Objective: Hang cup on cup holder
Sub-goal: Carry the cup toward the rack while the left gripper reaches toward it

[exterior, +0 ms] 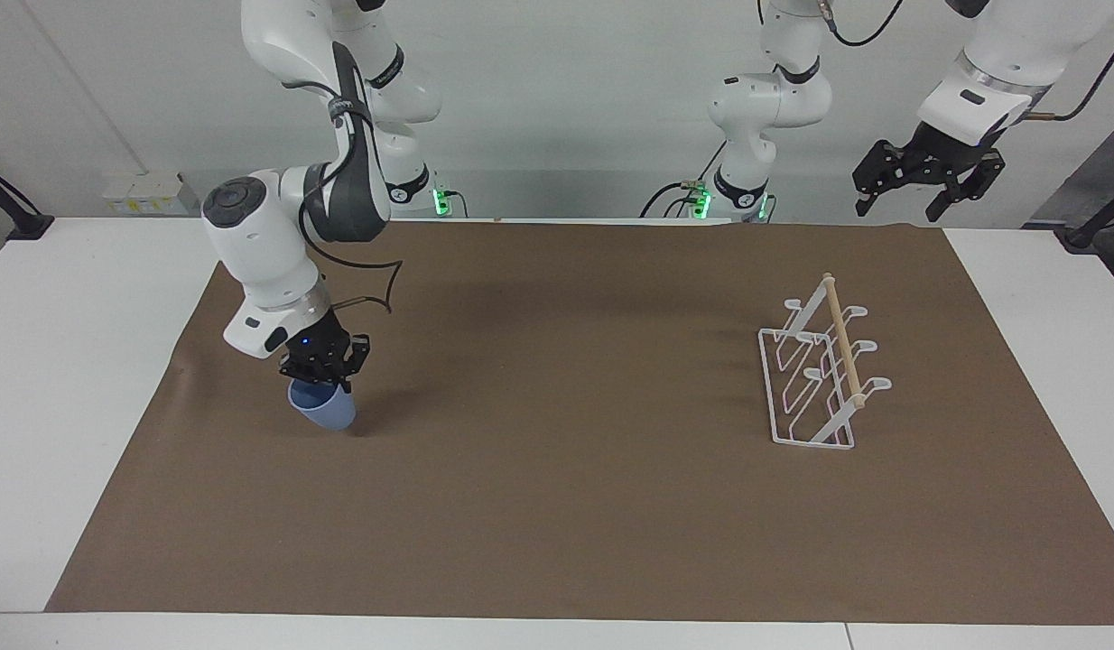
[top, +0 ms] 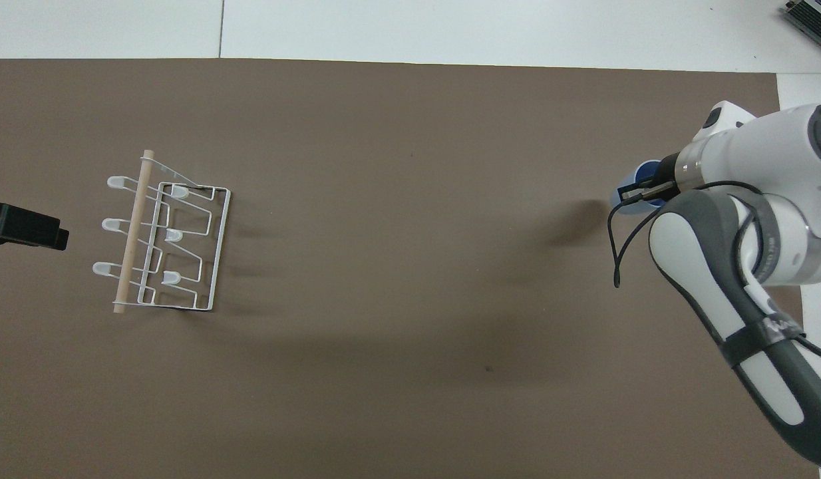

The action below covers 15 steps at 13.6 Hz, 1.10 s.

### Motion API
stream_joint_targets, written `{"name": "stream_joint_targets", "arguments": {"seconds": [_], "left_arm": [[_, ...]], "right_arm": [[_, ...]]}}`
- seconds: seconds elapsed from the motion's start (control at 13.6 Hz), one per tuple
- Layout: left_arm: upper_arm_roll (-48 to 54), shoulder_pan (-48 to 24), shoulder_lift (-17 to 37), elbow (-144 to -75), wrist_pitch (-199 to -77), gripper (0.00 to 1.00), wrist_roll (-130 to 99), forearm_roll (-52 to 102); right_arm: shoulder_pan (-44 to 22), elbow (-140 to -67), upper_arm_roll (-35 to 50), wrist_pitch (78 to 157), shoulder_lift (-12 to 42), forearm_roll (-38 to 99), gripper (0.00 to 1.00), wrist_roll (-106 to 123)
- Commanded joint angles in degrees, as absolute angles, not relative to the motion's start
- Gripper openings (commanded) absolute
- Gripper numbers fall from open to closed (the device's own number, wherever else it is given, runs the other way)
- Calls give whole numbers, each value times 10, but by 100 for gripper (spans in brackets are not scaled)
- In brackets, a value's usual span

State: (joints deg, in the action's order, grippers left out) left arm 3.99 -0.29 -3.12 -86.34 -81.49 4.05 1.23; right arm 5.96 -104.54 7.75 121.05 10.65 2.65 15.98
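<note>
The right end effector (exterior: pixel 325 372) was clamped on the rim of the cup (exterior: pixel 323 409), tilted just above the table (exterior: pixel 557 506) at the right arm's end. The cup holder (exterior: pixel 823 373) stood well apart; such a thin rim pinch might slip. The left end effector (exterior: pixel 927 176) waited, spread wide.

Light-blue cup (exterior: pixel 323 411); white cup holder (exterior: pixel 814 379) (wooden dowel); brown mat (exterior: pixel 557 506).

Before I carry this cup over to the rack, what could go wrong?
1. The right gripper pinches only the rim of the cup, which hangs tilted; it may slip on a fast swing.
2. The rack stands at the left arm's end of the mat, a long carry.
3. The left gripper waits above that end; the arms could crowd each other.
</note>
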Motion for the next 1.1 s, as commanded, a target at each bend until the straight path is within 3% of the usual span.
{"name": "stream_joint_targets", "arguments": {"seconds": [0.0, 0.22, 0.44, 0.81, 1.03], "left_arm": [[38, -4, -47, -882, -824, 100, 40, 15], [38, -9, -47, -882, -827, 100, 40, 17], [39, -10, -47, -882, -826, 100, 40, 18], [42, -17, -49, -882, -827, 100, 40, 18], [43, -17, -49, -882, -827, 100, 40, 20]], "right_arm": [[68, -1003, 81, 1120, 61, 28, 0, 174], [67, -970, 79, 1026, 6, 28, 0, 173], [72, -930, 80, 958, -4, 37, 0, 176], [65, -940, 82, 955, -12, 152, 0, 177], [47, -981, 86, 967, -36, 278, 0, 151]]}}
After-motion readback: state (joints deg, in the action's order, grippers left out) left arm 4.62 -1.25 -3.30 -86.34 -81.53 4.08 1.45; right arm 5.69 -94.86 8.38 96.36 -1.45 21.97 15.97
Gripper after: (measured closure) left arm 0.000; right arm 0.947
